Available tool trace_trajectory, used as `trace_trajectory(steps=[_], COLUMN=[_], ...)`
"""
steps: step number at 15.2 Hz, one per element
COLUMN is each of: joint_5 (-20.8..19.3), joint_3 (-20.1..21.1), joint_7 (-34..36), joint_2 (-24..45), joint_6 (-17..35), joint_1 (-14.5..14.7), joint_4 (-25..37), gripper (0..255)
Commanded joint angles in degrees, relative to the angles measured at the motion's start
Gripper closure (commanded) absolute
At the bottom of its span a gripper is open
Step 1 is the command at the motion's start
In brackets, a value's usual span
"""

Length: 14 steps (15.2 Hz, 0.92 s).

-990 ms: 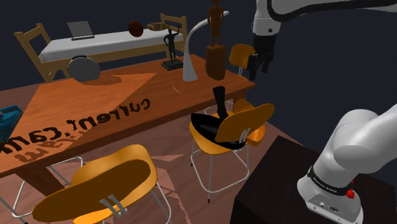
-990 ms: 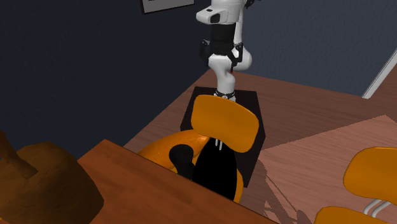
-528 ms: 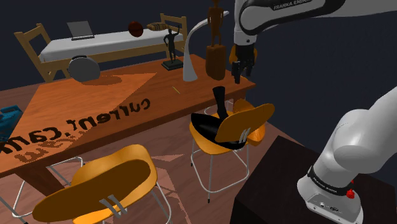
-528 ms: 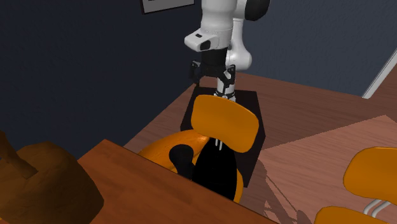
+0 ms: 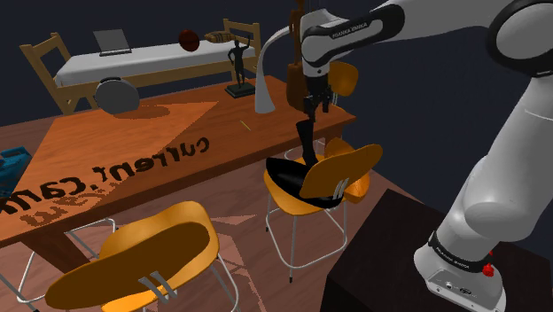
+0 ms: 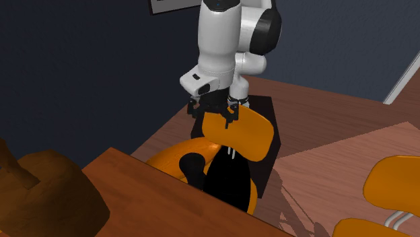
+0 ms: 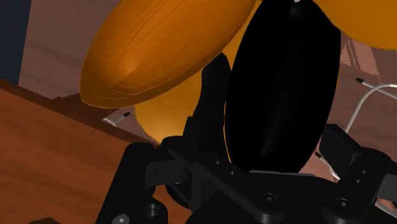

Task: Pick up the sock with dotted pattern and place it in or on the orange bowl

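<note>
A plain black sock lies on the seat of an orange chair (image 5: 347, 166), its foot flat (image 5: 291, 180) and its leg part upright (image 5: 306, 142). No dots can be made out on it. My black gripper (image 5: 313, 105) hangs just above the top of the upright part, fingers apart and nothing between them. In the second exterior view the gripper (image 6: 212, 112) is in front of the chair's back (image 6: 242, 131), with the sock (image 6: 192, 168) lower down. The wrist view has the sock (image 7: 280, 83) close by, beside the orange chair back (image 7: 165, 51). I cannot tell which orange shape is the bowl.
The long wooden table (image 5: 133, 151) carries a white curved lamp (image 5: 264, 89), a dark figurine (image 5: 237, 66) and a wooden statue base (image 5: 294, 89). A second orange chair (image 5: 159, 253) stands at the shoulder view's lower left. A bed (image 5: 133, 62) is behind, and the dark stand (image 5: 390, 266) is at lower right.
The arm has swung down and towards the shoulder view's left, carrying the gripper from beside the table's end to just above the sock. The fingers stayed apart.
</note>
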Motion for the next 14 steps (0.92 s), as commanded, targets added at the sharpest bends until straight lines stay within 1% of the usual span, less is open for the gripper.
trace_trajectory(steps=[1,8,14], joint_5=[0.2,0.8,0.8], joint_3=[-0.2,0.0,0.0], joint_7=[-1.4,-5.0,-4.9], joint_2=[5.3,22.0,22.2], joint_6=[-0.1,-1.6,2.9], joint_1=[-0.2,-1.1,-1.3], joint_4=[4.7,20.7,16.3], gripper=[0,0,0])
